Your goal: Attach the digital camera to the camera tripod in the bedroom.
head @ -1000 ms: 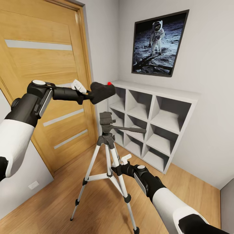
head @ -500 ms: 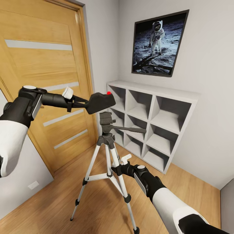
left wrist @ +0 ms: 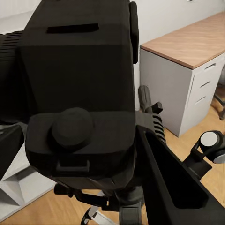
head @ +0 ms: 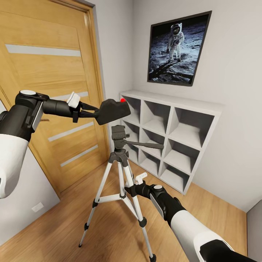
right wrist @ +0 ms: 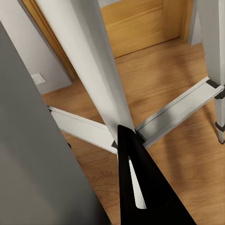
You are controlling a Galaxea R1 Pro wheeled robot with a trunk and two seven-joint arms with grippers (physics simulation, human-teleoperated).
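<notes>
Oak door (head: 47, 91) with frosted strips and white cube shelves (head: 171, 134) back the scene, both cut off by arms or frame edge. Camera tripod (head: 122, 174) stands upright on plank floor (head: 65, 233), thin silver legs, black head, pan handle pointing toward the shelves; right gripper (head: 128, 189) is clenched on one leg, fingertips hidden behind it. Left gripper (head: 94, 112) clamps the boxy black digital camera (head: 112, 110) just above the head, apart from it, tilted, long axis toward the shelves.
</notes>
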